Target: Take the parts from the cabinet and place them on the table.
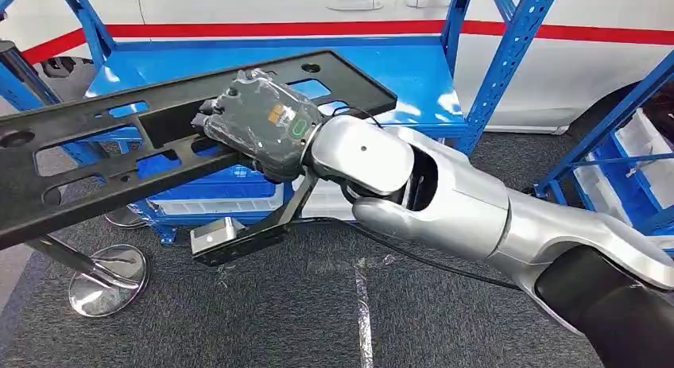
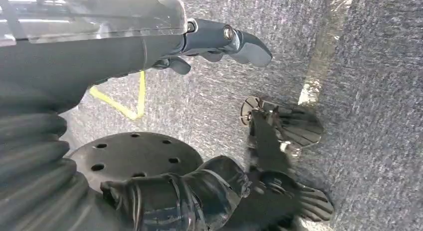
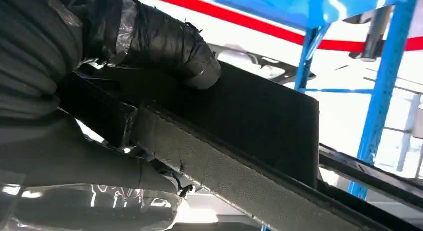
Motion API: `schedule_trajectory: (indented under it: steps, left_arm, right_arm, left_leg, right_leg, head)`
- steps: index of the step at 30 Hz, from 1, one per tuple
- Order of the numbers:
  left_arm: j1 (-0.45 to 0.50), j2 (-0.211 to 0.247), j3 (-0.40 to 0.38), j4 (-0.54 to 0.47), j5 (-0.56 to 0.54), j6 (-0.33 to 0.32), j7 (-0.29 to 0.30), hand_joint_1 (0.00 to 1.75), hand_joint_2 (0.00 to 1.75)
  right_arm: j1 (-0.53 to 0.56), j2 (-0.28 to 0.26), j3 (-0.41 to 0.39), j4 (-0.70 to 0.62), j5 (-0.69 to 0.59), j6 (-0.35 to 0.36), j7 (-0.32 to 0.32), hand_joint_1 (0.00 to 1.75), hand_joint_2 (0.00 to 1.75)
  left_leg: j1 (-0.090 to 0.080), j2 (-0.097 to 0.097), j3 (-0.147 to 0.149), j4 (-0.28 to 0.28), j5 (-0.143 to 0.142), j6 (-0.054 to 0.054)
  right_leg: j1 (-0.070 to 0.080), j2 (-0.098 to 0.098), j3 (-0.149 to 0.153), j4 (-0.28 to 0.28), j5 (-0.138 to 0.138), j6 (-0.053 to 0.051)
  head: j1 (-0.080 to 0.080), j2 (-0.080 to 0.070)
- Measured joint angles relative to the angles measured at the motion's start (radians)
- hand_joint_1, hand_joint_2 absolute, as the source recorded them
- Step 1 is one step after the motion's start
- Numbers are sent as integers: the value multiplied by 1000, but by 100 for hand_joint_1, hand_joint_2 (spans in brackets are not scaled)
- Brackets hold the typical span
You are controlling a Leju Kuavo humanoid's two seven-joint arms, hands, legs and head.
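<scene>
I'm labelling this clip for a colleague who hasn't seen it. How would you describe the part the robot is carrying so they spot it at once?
Start at the blue metal shelving in front of the white car with a red stripe. Before it, the silver right arm reaches in, and its right hand grips a long black plastic panel stretching leftward. Slots and holes cut through it; nothing else nearby is long, flat and black.

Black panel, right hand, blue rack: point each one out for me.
Black panel [image 1: 95, 157]: head view, on its slotted middle.
Right hand [image 1: 262, 122]: head view, on its grey back, gripping the panel.
Blue rack [image 1: 485, 74]: head view, on an upright post.
</scene>
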Motion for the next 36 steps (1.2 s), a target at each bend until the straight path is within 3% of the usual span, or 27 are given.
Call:
schedule_trajectory:
  steps: [4, 8, 9, 10, 11, 12, 13, 14, 15, 16, 18, 19, 20, 21, 23, 24, 25, 26, 28, 29, 30, 31, 32, 33, 34, 35, 36]
  left_arm:
    - [0, 0, 0, 0, 0, 0, 0, 0, 175]
    - [2, 0, 0, 0, -2, -3, 0, 0, 175]
    - [1, 0, 0, 0, -5, -10, 0, 0, 175]
    - [3, 1, 0, 0, -6, -11, 0, 0, 175]
    - [1, 3, 0, 0, -6, -21, -2, 0, 175]
    - [-1, 3, -1, 0, -5, -21, 3, 0, 175]
    - [-1, 3, -1, 0, -5, -20, 3, 0, 175]
    - [1, 3, -1, 1, -5, -20, 4, 0, 175]
    - [-5, 5, -1, 3, -5, -19, 6, 0, 175]
    - [-1, 4, -1, 3, -5, -19, 7, 0, 175]
    - [5, 3, -1, 3, -4, -19, 10, 0, 175]
    - [4, 3, -1, 3, -3, -19, 10, 0, 175]
    - [3, 3, -1, 3, -3, -19, 10, 0, 175]
    - [3, 5, -1, 3, -2, -18, 10, 0, 175]
    - [1, 7, -1, 3, -2, -19, 10, 0, 175]
    - [-1, 7, -1, 3, -2, -19, 10, 0, 175]
    - [-3, 7, -1, 3, -3, -21, 10, 0, 175]
    - [-4, 7, -1, 3, -3, -21, 11, 0, 175]
    - [-4, 7, -1, 3, -3, -21, 11, 0, 175]
    - [-3, 7, -1, 3, -3, -21, 11, 0, 175]
    - [-4, 6, -1, 3, -3, -21, 11, 0, 175]
    - [-3, 6, -1, 3, -3, -21, 11, 0, 175]
    - [-3, 8, -1, 3, -3, -21, 11, 0, 175]
    - [-4, 8, -1, 3, -3, -21, 11, 0, 175]
    - [-4, 8, -1, 3, -5, -21, 11, 0, 175]
    - [-4, 9, -1, 3, -5, -21, 11, 0, 175]
    - [-4, 9, -1, 3, -6, -21, 11, 0, 175]
  right_arm:
    - [0, 0, 0, 0, 0, 0, 0, 175, 175]
    - [-9, 0, 0, 5, 0, 5, 0, 175, 175]
    - [-15, -1, 0, 17, 0, 14, 3, 175, 175]
    - [-19, -1, 0, 20, 0, 16, 3, 175, 175]
    - [-25, -1, 0, 39, 0, 18, 4, 175, 175]
    - [-35, 0, 0, 53, -4, 16, 6, 175, 175]
    - [-38, 0, 0, 55, -4, 15, 6, 175, 175]
    - [-38, 0, 0, 56, -5, 15, 6, 175, 175]
    - [-36, 2, 0, 58, -6, 15, 6, 175, 175]
    - [-37, 2, 0, 60, -6, 14, 6, 175, 175]
    - [-37, 2, 0, 63, -6, 12, 6, 175, 175]
    - [-37, 2, 0, 65, -6, 13, 6, 175, 175]
    - [-36, 2, 0, 68, -6, 12, 6, 175, 175]
    - [-36, 2, 0, 70, -6, 12, 6, 175, 175]
    - [-36, 2, 0, 74, -6, 12, 7, 175, 175]
    - [-36, 3, 0, 75, -6, 11, 7, 175, 175]
    - [-37, 2, 0, 76, -6, 11, 9, 175, 175]
    - [-35, 3, 0, 79, -6, 10, 11, 175, 175]
    - [-37, 3, 0, 81, -6, 8, 12, 175, 175]
    - [-36, 2, 0, 83, -6, 9, 12, 175, 175]
    - [-35, 1, 0, 85, -6, 9, 12, 175, 175]
    - [-35, 1, 0, 86, -6, 9, 12, 175, 175]
    - [-36, 1, 0, 87, -6, 9, 13, 175, 175]
    - [-36, 1, 0, 88, -6, 9, 14, 175, 175]
    - [-36, 1, 0, 88, -6, 9, 15, 175, 175]
    - [-36, 1, 0, 90, -6, 9, 15, 175, 175]
    - [-35, 1, 0, 90, -6, 9, 15, 175, 175]
  left_leg:
    - [0, 0, 0, 0, 0, 0]
    - [2, 0, -11, 9, 0, 12]
    - [6, 5, -29, 12, 17, 39]
    - [4, 4, -35, 12, 23, 47]
    - [-19, 4, -95, 16, 69, 80]
    - [-21, 7, -125, 3, 119, 63]
    - [-18, 6, -126, -6, 130, 60]
    - [-28, 1, -126, -16, 141, 53]
    - [-24, 2, -134, -10, 112, 51]
    - [-26, 2, -156, 36, 53, 44]
    - [-16, 3, -193, 188, -56, 31]
    - [-13, 3, -205, 254, -78, 25]
    - [-10, 3, -205, 293, -62, 19]
    - [-7, 3, -186, 290, -24, 13]
    - [-1, 3, -100, 184, 45, 2]
    - [4, 3, -41, 104, 31, -2]
    - [-5, 2, 14, 22, -17, 0]
    - [-7, -1, 12, 14, -20, 26]
    - [-9, -3, 2, 18, -10, 34]
    - [-6, -1, -9, 14, 0, 47]
    - [-1, 6, -13, 10, 14, 57]
    - [-2, 6, -28, 10, 27, 65]
    - [-3, 8, -45, 11, 40, 78]
    - [-4, 8, -62, 11, 54, 77]
    - [-5, 8, -79, 11, 67, 78]
    - [-5, 9, -97, 12, 80, 76]
    - [-5, 9, -114, 13, 92, 74]
  right_leg:
    - [0, 0, 0, 0, 0, 0]
    - [3, 1, -1, -3, 11, 8]
    - [-2, 5, -13, 7, 3, 22]
    - [-1, 3, -24, 28, -30, 25]
    - [8, 3, -67, 305, -170, 13]
    - [46, 5, 139, -21, -99, -51]
    - [48, 5, 137, -25, -87, -51]
    - [39, 3, 138, -53, -70, -52]
    - [28, 0, 135, -69, -53, -48]
    - [25, -1, 125, -74, -43, -48]
    - [22, -3, 101, -69, -28, -44]
    - [20, -5, 87, -62, -22, -42]
    - [18, -7, 71, -53, -15, -39]
    - [14, -9, 52, -43, -9, -35]
    - [5, -9, 15, -20, 2, -23]
    - [5, -8, 1, -5, 7, -16]
    - [9, -6, -14, 4, 12, -9]
    - [9, -7, -12, 4, 21, -4]
    - [10, -7, -14, -2, 41, 3]
    - [13, -6, -18, -2, 49, 10]
    - [4, 3, -29, 13, 13, 15]
    - [6, 3, -41, 53, -51, 18]
    - [3, 3, -58, 123, -123, 20]
    - [2, 3, -73, 201, -178, 23]
    - [1, 3, -83, 268, -204, 25]
    - [1, 3, -83, 313, -197, 26]
    - [1, 3, -69, 324, -161, 25]
  head:
    - [0, 0]
    - [1, 0]
    - [3, 0]
    - [6, 0]
    - [11, 0]
    - [10, 0]
    - [13, 0]
    - [13, 0]
    - [14, 0]
    - [12, 0]
    - [10, 0]
    - [10, 0]
    - [9, 0]
    - [10, 0]
    - [9, 0]
    - [8, 0]
    - [7, 0]
    - [11, 0]
    - [9, 0]
    - [14, 0]
    - [13, 0]
    - [19, 0]
    - [21, 0]
    - [23, 0]
    - [22, 0]
    - [22, 0]
    - [23, 0]
